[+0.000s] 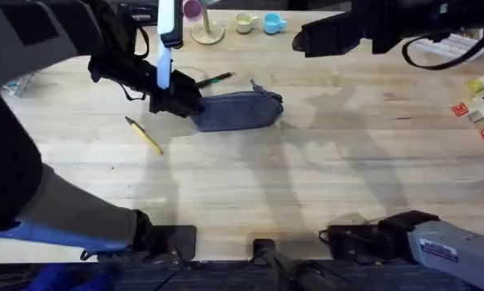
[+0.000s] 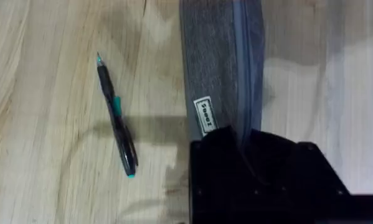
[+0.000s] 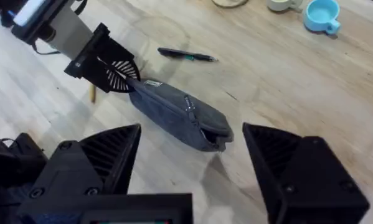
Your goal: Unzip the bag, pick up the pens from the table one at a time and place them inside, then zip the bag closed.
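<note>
Grey-blue bag (image 1: 237,111), yellow pen (image 1: 145,136), black-and-green pen (image 2: 117,116).

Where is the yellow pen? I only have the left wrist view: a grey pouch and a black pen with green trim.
Observer: The thin yellow pen with a dark tip lies on the light wooden table, on the near side of the grey-blue fabric pencil pouch, toward the left arm's base.
Operator: And the right gripper?
Observer: The right gripper hangs above the table, facing the pouch's free end, its fingers wide open and touching nothing.
Operator: What lies beyond the black pen?
Observer: A small cream cup and a small blue cup stand side by side near the table's far edge.
</note>
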